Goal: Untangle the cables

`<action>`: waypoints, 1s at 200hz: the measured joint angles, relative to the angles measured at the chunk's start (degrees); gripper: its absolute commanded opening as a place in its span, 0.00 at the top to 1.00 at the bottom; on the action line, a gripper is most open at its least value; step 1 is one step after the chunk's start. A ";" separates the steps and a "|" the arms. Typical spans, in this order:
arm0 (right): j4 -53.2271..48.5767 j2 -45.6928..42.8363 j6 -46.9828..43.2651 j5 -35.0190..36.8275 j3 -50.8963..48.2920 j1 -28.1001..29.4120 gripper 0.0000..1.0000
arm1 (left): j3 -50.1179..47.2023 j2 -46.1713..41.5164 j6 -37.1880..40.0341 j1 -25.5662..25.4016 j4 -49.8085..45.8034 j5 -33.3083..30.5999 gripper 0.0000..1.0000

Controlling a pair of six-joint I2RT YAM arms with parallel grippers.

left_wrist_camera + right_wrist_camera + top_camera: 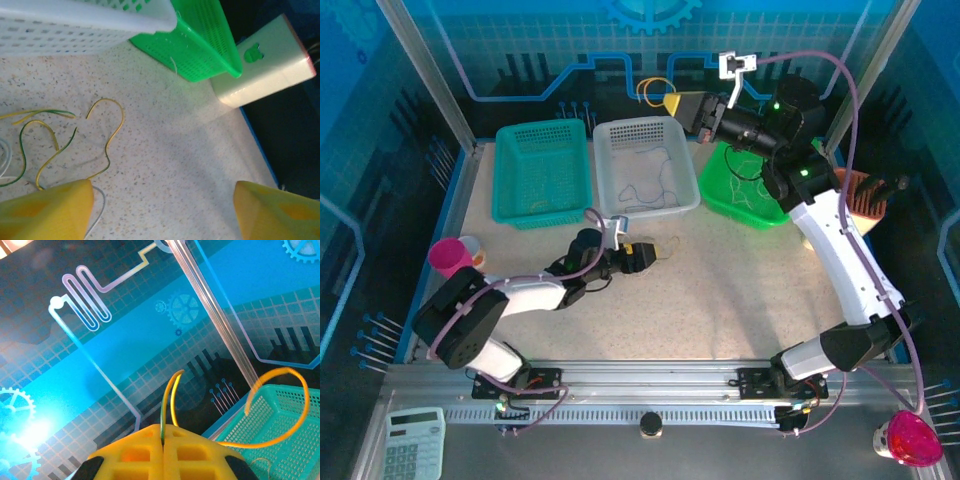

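Near the table's middle, the left gripper [162,200] sits low with its jaws spread wide and nothing between them. Loose yellow-green and whitish cables [65,145] lie on the speckled table [175,150] just ahead of one finger. Beyond the white basket [620,130], the right gripper [163,435] hangs high, clamped on a yellow cable [295,410] curling in the air.

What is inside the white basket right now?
Thin cable curls lie loose on the floor of the white basket; how many strands is too fine to tell. The near wall covers the floor strip just behind it.
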 measured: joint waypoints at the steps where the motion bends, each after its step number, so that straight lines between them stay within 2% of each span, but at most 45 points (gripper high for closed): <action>1: 0.00 0.04 0.00 0.00 -0.04 0.00 1.00 | 0.02 -0.31 -0.17 0.00 -0.15 -0.07 0.06; 16: -0.04 0.92 -0.04 0.04 -0.61 -0.02 1.00 | 0.00 -4.11 0.13 0.00 -2.08 -0.96 0.01; 61: -0.59 6.54 -1.33 0.50 -0.90 0.07 1.00 | -0.44 -16.85 0.33 0.09 -11.39 -7.48 0.01; 116: -4.22 18.58 -4.35 2.64 2.62 3.78 1.00 | -0.74 -33.00 -1.46 3.41 -30.03 -18.95 0.01; 152: -8.85 30.86 -6.19 3.58 13.84 7.61 1.00 | -0.28 -41.77 -5.81 5.53 -41.90 -26.49 0.01; 200: -17.57 50.25 -8.37 5.09 38.21 11.54 1.00 | -0.28 -48.54 -10.12 6.16 -49.64 -31.34 0.01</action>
